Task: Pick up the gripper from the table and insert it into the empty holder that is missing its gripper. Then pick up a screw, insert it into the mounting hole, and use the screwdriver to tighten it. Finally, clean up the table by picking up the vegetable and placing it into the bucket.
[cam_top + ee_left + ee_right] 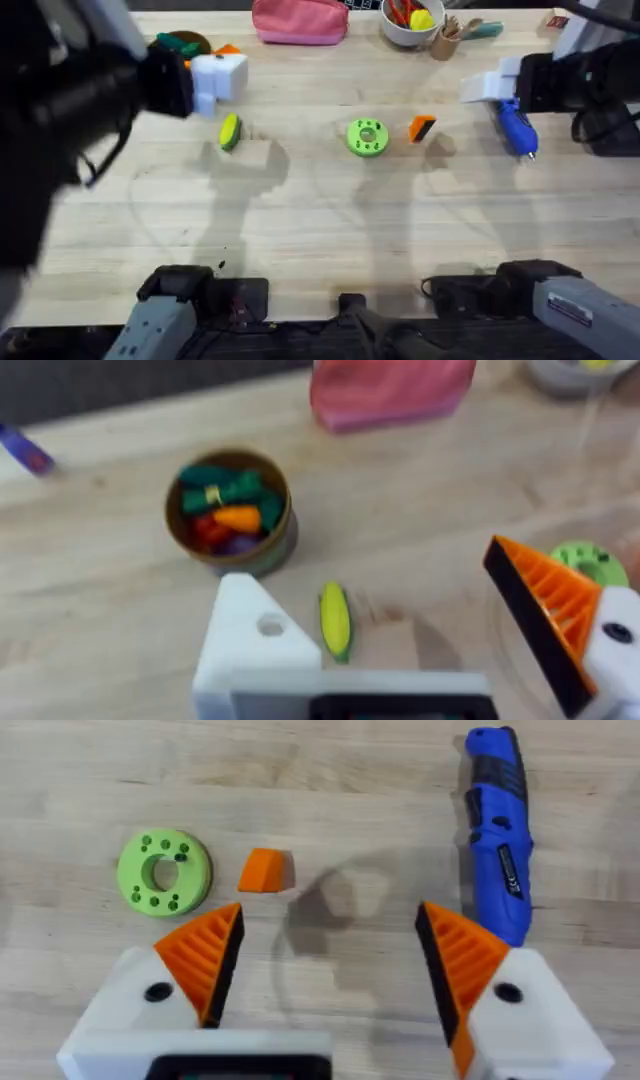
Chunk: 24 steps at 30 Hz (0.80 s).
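A small orange wedge lies on the table (pixel 320 230) beside a green disc (pixel 367 137); it is also in the right wrist view (pixel 265 870). My left gripper (pixel 365 567) is open: one finger is the bare white holder (pixel 255 640), the other carries an orange pad (pixel 545 610). It hovers near the vegetable (pixel 335 620) and the bucket (pixel 230 510), which holds several toys. My right gripper (pixel 330 910) is open with both orange pads on, above the table between the wedge and the blue screwdriver (pixel 497 830). No screw can be made out.
A pink pouch (pixel 300 20), a white bowl (pixel 410 22) and a cup of tools (pixel 445 40) stand along the far edge. The left arm (pixel 60 110) looms large and dark at the left. The green disc (pixel 165 870) has several small holes.
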### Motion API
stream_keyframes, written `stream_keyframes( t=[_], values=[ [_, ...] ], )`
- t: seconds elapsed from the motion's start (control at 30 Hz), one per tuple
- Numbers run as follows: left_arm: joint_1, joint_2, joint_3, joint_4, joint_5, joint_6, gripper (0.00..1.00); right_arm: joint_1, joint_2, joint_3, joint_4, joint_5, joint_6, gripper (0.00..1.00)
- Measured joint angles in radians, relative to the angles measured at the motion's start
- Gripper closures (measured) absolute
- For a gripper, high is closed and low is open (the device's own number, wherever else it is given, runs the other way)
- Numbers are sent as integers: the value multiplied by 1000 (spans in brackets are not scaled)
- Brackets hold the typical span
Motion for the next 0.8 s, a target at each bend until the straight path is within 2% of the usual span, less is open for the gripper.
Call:
stream_keyframes(
  t=[0.2,0.53,0.73,0.8],
  values=[
    [1,-261,-271,227,23,6,15,0,0,0,0,0,0,10],
    [1,-621,-637,536,109,7,15,0,0,0,0,0,0,9],
    [1,-755,-832,726,185,7,15,0,0,0,0,0,0,9],
    [1,-774,-870,760,220,6,15,0,0,0,0,0,0,9]
  ],
)
